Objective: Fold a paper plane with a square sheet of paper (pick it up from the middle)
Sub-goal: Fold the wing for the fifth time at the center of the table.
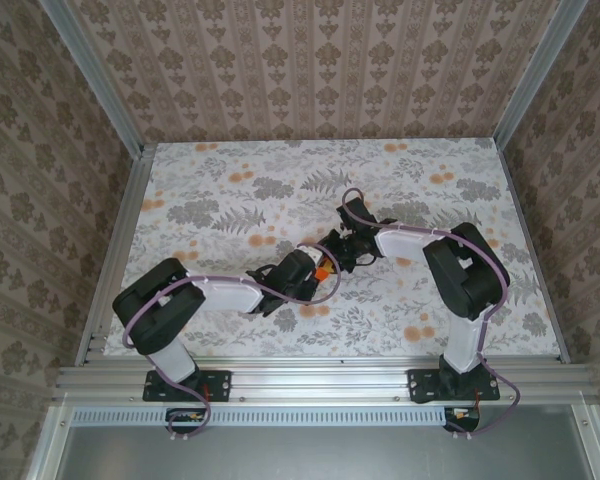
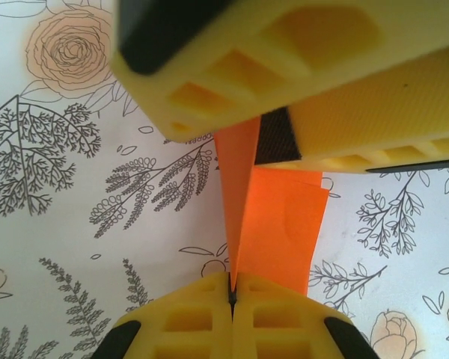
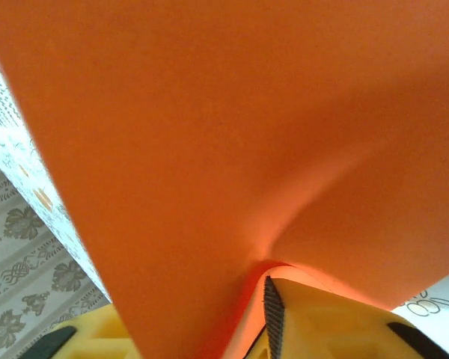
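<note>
Below, a floral tablecloth (image 1: 230, 210) meets walls (image 1: 310, 70) of patterned wallpaper.

table cover (image 1: 220, 200): white, grey leaf prints, pale-orange flower blotches | walls (image 1: 310, 60): beige damask wallpaper | frame (image 1: 310, 378): aluminium rails along near edge and corners

My two arms (image 1: 230, 290) are wearing white shells between bulky black joints, with a thin lilac cable (image 1: 485, 262) looping along each one. Black base plates (image 1: 442, 385) are bolting me to the aluminium rail. My fingers (image 2: 209, 325) are showing as yellow moulded plastic with hollow ribbed pockets, black patches at their corners and dark serrated pads (image 3: 272, 314).
</note>
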